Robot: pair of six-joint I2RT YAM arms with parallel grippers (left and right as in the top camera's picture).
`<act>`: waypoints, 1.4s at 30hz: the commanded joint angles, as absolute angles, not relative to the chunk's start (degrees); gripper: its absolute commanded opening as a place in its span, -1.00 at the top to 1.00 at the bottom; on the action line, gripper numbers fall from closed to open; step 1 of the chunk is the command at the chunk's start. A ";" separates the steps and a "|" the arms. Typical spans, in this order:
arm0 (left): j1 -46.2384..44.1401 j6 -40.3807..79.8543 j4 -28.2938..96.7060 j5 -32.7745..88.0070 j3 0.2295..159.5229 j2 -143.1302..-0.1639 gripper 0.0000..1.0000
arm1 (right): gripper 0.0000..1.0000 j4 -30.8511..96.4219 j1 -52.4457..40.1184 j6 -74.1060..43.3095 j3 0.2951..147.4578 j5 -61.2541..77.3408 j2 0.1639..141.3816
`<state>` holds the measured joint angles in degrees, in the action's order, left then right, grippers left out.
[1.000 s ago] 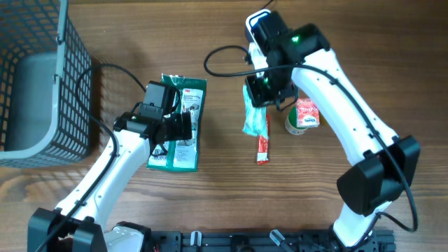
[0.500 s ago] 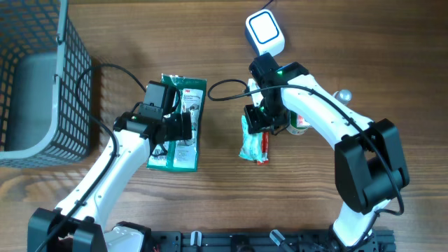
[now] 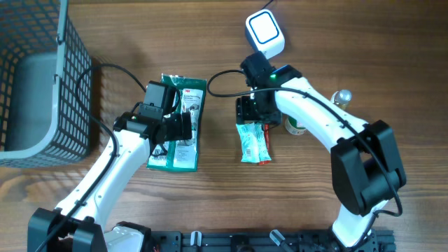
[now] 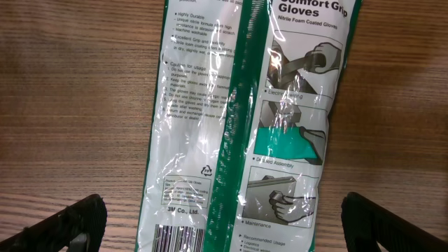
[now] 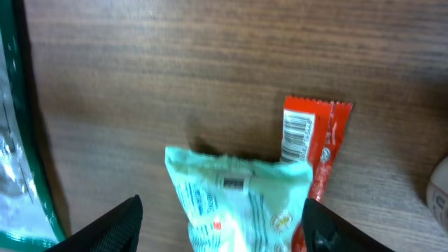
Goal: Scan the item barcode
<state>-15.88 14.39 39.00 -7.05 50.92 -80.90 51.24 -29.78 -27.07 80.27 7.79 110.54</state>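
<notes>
Mint packet (image 3: 247, 143) flat, long axis running away from me, beside red stick (image 5: 315, 140), my right gripper (image 5: 224, 224) open above it, left gripper (image 4: 224, 224) open, empty.

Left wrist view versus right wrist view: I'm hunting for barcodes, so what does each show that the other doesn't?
Only the left wrist view shows the green-and-clear plastic glove pack's printed back and its bottom-edge barcode. Only the right wrist view shows the pale mint snack packet and the red wrapper with its white barcode patch. Both show the brown wooden table.
</notes>
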 commanded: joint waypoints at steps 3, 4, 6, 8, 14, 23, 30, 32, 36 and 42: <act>-15.53 13.69 38.83 -7.57 51.22 -81.14 -1.00 | -0.35 50.04 -35.88 -30.00 80.14 4.54 110.78; -15.53 13.72 38.83 -7.57 51.22 -81.14 -1.00 | -0.33 50.13 -37.17 -30.06 80.14 4.49 110.78; -15.53 13.72 38.83 -7.57 51.22 -81.14 -1.00 | -0.23 50.17 -39.64 -30.24 80.14 4.49 110.80; -15.53 13.69 38.83 -7.57 51.22 -81.14 -1.00 | -0.21 50.43 -41.47 -32.18 80.12 4.45 110.80; -15.53 13.69 38.83 -7.57 51.22 -81.14 -1.00 | -0.18 52.12 -44.29 -36.60 80.12 4.45 110.80; -15.53 13.72 38.83 -7.57 51.22 -81.14 -1.00 | -0.20 52.07 -44.40 -38.13 77.69 4.03 112.25; -15.53 13.72 38.83 -7.57 51.22 -81.14 -1.00 | -0.22 47.44 -42.61 -38.09 71.42 3.29 112.31; -15.53 13.72 38.83 -7.57 51.22 -81.14 -1.00 | -0.23 48.21 -41.43 -37.87 71.00 3.09 112.31; -15.53 13.72 38.83 -7.57 51.22 -81.14 -1.00 | -0.23 51.77 -39.29 -37.89 70.78 -0.60 112.31; -15.53 13.72 38.83 -7.57 51.22 -81.14 -1.00 | -0.29 52.60 -38.63 -37.65 70.78 -2.76 112.29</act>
<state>-15.88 14.39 39.00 -7.05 50.92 -80.90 52.23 -38.72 -37.28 71.33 0.78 111.44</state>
